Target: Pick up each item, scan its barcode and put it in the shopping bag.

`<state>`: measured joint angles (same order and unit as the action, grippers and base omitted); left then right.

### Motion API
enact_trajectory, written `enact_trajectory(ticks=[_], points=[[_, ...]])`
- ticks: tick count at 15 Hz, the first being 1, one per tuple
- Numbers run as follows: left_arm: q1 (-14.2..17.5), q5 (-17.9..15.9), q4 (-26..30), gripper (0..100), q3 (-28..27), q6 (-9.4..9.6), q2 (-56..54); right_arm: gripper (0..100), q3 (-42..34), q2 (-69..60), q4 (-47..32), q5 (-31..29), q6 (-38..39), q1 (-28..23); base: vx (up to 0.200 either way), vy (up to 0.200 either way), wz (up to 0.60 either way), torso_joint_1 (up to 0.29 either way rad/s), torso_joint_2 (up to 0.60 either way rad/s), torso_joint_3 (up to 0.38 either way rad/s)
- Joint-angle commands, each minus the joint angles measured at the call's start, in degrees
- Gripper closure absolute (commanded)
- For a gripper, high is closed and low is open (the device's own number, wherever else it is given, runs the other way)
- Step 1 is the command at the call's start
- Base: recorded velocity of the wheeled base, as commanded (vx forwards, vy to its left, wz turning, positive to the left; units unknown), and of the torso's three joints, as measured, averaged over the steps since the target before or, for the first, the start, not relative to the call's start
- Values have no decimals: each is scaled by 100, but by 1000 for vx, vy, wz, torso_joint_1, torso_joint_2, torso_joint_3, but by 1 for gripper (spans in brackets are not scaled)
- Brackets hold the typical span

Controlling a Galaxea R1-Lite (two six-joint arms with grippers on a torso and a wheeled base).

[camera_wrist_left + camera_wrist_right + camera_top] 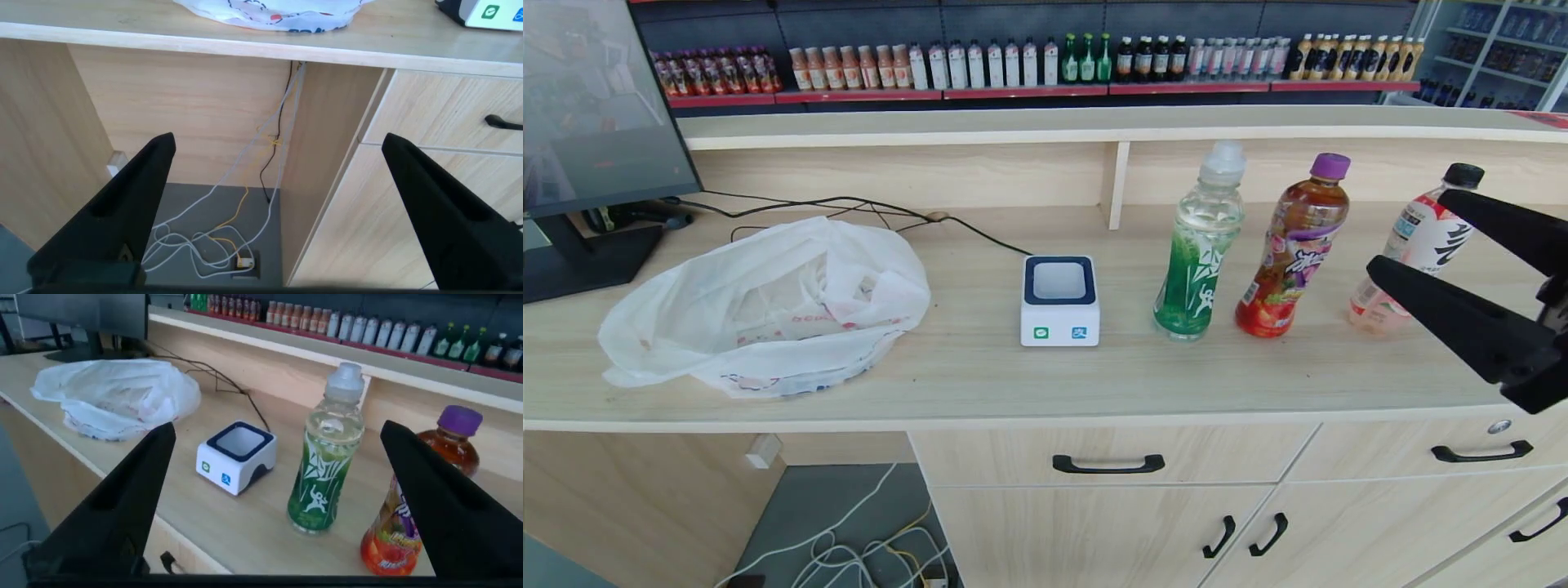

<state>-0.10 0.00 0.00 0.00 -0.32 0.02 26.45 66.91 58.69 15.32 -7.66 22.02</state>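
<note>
The white shopping bag lies slumped open on the left of the wooden counter. The small white scanner sits to its right near the middle. Three bottles stand upright in a row further right: a green-labelled bottle, a purple-capped bottle and a black-capped bottle. The right gripper hovers at the right end with its jaws spread wide and nothing in them. In the head view its fingers overlap the black-capped bottle, and contact cannot be judged. Its wrist view looks past the other two bottles toward the scanner and bag. The left gripper, also wide open and empty, hangs below the counter's near edge, under the bag. Its wrist view shows loose cables on the floor in the open bay, beside a drawer front.
</note>
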Motion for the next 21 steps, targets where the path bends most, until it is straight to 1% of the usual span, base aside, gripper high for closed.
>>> enact_trajectory(ticks=[1,2,3,4,5,6,7,8,9,11,12,14,17,19,21], points=[[1,0,0,0,0,5,-2,0,27,955,1084,-3,-78,101,0,0,0,0,0,0],[1,0,0,0,0,-3,-2,0,0,1122,1479,-3,-87,171,0,0,0,0,0,0],[1,0,0,0,0,-3,-2,0,-17,1658,2648,-91,-96,628,0,0,0,0,0,0],[1,0,0,0,0,-3,-2,0,-17,1895,3035,-293,-96,866,0,0,0,0,0,0],[1,0,0,0,0,5,-2,0,-35,2071,3131,-557,-96,1068,0,0,0,0,0,0],[1,0,0,0,0,5,-2,0,246,2256,3131,-759,-96,1129,0,0,0,0,0,0],[1,0,0,0,0,-3,-2,0,413,2379,3131,-820,-87,1147,0,0,0,0,0,0],[1,0,0,0,0,5,-2,0,659,2730,3131,-1075,-78,1244,0,0,0,0,0,0],[1,0,0,0,0,5,-2,0,712,2897,3131,-1313,-78,1314,0,0,0,0,0,0],[1,0,0,0,0,5,-2,0,1046,3205,3131,-1752,36,1314,0,0,0,0,0,0],[1,0,0,0,0,5,-2,0,1099,3258,3131,-1928,142,1296,0,0,0,0,0,0],[1,0,0,0,0,-3,-2,0,1108,3258,3131,-1998,256,1129,0,0,0,0,0,0],[1,0,0,0,0,5,-2,0,1064,3302,3131,-2086,229,971,0,0,0,0,0,0],[1,0,0,0,0,5,-2,0,826,3372,3131,-2165,247,664,0,0,0,0,0,0],[1,0,0,0,0,5,-2,0,818,3574,3131,-2165,273,444,0,0,0,0,0,0]])
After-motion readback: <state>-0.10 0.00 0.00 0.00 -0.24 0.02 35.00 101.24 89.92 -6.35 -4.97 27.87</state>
